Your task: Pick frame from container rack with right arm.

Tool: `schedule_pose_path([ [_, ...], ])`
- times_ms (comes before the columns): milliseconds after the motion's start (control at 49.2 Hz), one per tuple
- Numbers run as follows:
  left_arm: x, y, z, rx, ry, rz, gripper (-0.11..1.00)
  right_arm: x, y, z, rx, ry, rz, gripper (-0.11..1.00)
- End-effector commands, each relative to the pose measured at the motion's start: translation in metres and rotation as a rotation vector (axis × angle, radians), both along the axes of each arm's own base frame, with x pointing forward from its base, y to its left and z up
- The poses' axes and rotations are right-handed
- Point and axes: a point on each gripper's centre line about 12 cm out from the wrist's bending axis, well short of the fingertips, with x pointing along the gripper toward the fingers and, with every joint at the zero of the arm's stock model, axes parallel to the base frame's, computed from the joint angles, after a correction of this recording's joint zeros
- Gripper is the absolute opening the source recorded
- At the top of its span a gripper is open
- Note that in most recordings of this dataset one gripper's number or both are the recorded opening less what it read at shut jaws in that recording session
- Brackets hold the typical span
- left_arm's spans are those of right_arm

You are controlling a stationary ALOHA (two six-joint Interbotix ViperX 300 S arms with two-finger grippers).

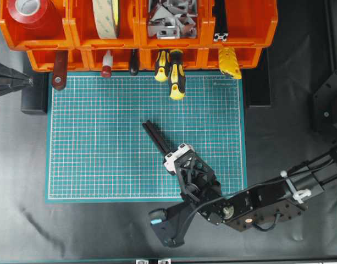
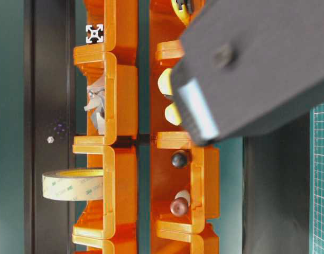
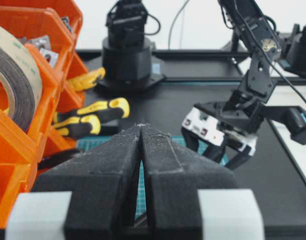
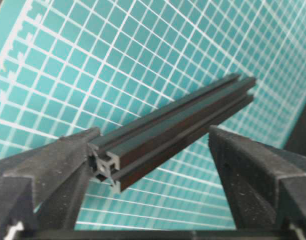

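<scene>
A black slotted frame (image 1: 155, 136) lies slanted on the green mat (image 1: 102, 143), below the orange container rack (image 1: 250, 22). My right gripper (image 1: 167, 148) is open around its near end. In the right wrist view the frame (image 4: 177, 122) rests against the left finger (image 4: 53, 165), with a wide gap to the right finger (image 4: 247, 170). A second black frame (image 1: 220, 19) sticks out of the rack's upper right bin, its silvery end (image 2: 94, 33) showing in the table-level view. My left gripper (image 3: 141, 127) is shut and empty, off the mat's left side.
Yellow-and-black screwdrivers (image 1: 176, 74) poke out of the lower bins over the mat's far edge. The upper bins hold a tape roll (image 1: 106, 16), red tape (image 1: 28, 11) and metal brackets (image 1: 171, 19). The right arm's body (image 1: 250, 206) lies across the near right.
</scene>
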Motion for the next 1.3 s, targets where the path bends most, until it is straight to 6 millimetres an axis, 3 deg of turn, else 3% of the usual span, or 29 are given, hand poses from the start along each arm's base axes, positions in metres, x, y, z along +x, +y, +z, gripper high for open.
schedule_pose_path([
  [0,0.001,0.0,0.004,-0.005,-0.009,0.001,0.0,0.003,0.004,0.025,0.085,-0.097,-0.069,0.83],
  [224,0.002,0.001,0.003,-0.005,-0.004,0.003,0.0,-0.004,-0.003,0.038,0.19,-0.199,-0.233,0.83],
  [895,0.002,0.001,-0.001,-0.043,0.004,0.004,0.0,-0.042,-0.015,0.022,0.359,-0.248,-0.375,0.83],
  [1078,0.0,0.001,0.001,-0.042,-0.005,0.003,0.0,-0.043,-0.015,0.043,0.419,-0.307,-0.411,0.83],
  [1282,-0.002,0.001,0.002,-0.031,-0.005,0.004,0.0,-0.055,-0.021,0.08,0.524,-0.397,-0.452,0.83],
])
